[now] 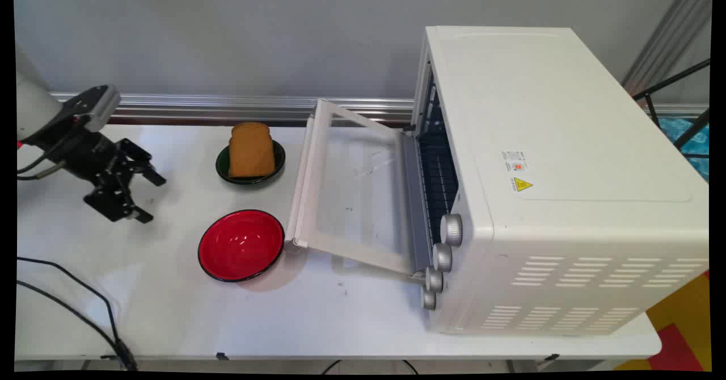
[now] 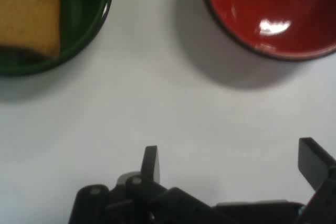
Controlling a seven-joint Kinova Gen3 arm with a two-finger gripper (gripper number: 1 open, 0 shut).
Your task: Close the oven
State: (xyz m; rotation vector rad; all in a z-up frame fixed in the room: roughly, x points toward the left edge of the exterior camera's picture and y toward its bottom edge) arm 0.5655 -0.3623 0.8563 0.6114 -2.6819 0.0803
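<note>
Left of both bowls, your gripper (image 1: 148,198) hangs over bare table (image 1: 170,306) with its jaws spread wide and nothing between them. Ahead of the fingers (image 2: 150,162), in the hand view, the green bowl (image 2: 86,30) holding the bread (image 2: 29,11) lies up and to the left while the empty red bowl (image 2: 273,14) lies up and to the right, so the gripper points at the gap between them. Beyond the bowls you have the oven (image 1: 544,176) with its door (image 1: 354,190) dropped open toward them.

gripper (image 1: 152,198) at frame left, fingers spread, holding nothing; nearest are red bowl (image 1: 241,245) and toast (image 1: 250,150) in green bowl (image 1: 222,166)
</note>
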